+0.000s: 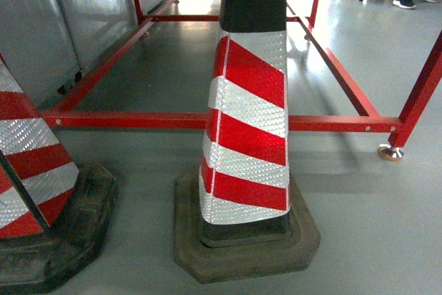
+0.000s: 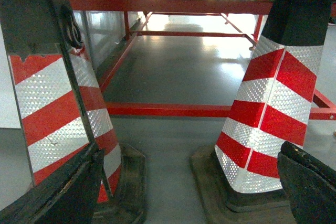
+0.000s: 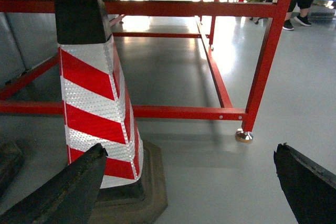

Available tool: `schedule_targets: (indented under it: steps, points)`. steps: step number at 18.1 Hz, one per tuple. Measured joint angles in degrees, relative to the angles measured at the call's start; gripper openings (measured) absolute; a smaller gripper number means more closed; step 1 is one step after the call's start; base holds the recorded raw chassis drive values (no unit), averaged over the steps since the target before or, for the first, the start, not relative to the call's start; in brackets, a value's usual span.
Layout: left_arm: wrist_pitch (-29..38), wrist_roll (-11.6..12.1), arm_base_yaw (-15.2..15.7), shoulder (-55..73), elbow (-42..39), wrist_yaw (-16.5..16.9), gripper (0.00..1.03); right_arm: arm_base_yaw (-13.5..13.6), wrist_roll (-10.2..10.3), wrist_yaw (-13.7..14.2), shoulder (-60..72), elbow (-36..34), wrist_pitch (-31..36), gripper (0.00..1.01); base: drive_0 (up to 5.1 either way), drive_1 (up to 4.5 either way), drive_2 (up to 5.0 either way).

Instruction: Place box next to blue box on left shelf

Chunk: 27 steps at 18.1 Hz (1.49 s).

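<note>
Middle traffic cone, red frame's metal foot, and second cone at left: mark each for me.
Middle traffic cone [image 1: 248, 112], head view, on a red stripe of its body.
Red frame's metal foot [image 3: 243, 136], right wrist view, on the round silver pad.
Second cone [image 1: 27, 160], head view, on its striped side.

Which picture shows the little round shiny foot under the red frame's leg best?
The right wrist view: the round shiny metal foot sits in clear sight, under the red metal frame's upright leg on the grey floor. The head view shows the foot too, smaller and near the right edge. The left wrist view shows no foot at all.
</note>
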Motion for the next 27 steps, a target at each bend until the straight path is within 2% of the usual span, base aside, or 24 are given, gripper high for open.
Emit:
schedule_targets:
  steps: [27]
  points:
    - [0.0,0.0,0.0,0.0,0.0,0.1,0.98,0.0,0.0,0.0,0.0,0.0,0.0,0.98,0.0,0.00,0.0]
